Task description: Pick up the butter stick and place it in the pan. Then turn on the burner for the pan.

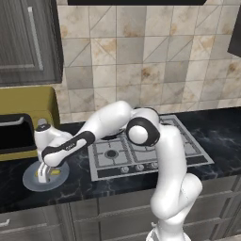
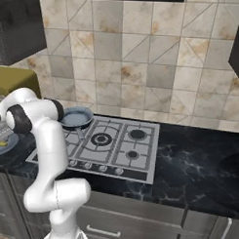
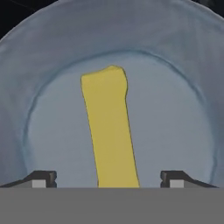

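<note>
Grasp approach, butter on plate
Gripper [image 3: 107, 179] is seen spread, nothing grasped; butter stick [image 3: 109, 127] lies centred between the fingertips, long axis crossing the closing line.

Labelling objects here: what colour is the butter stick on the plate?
Pale yellow; the butter stick shows best in the hand view, lying on the grey-blue plate.

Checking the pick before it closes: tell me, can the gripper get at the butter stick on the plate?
Probably yes: the gripper is open, its fingertips either side of the butter stick on the plate, nothing between.
</note>
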Available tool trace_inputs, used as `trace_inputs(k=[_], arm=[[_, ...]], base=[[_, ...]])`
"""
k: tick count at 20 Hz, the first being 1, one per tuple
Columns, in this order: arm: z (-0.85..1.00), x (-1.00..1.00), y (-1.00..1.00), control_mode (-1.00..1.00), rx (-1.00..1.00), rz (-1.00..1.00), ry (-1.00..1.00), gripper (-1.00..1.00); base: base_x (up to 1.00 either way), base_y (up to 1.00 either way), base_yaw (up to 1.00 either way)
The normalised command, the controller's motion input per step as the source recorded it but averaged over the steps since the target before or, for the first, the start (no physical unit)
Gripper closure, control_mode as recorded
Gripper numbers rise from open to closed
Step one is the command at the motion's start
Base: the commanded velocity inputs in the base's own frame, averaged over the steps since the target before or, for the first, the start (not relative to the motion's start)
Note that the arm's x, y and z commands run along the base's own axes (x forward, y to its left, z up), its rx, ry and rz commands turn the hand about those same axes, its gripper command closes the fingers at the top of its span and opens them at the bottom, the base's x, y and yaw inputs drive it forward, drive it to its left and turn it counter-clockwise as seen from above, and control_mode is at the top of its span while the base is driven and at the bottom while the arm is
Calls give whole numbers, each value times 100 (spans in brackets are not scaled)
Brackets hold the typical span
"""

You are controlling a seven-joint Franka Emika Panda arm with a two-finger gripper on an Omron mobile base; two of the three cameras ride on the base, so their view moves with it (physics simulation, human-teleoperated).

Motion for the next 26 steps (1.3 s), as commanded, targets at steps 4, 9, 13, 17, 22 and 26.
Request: trace_inputs(k=[4,9,13,17,22,26], arm=[[-43,1,3,-100,0,1,0,100],[-57,0,0,-100,0,1,0,100],[-48,0,0,-100,0,0,0,100],[-31,0,0,-100,0,1,0,100],[-2,0,0,-100,0,1,0,100],[-1,-1,0,-100,0,0,0,100]], base=[[0,0,0],[0,0,0],[0,0,0],[0,0,0],[0,0,0],[0,0,0]])
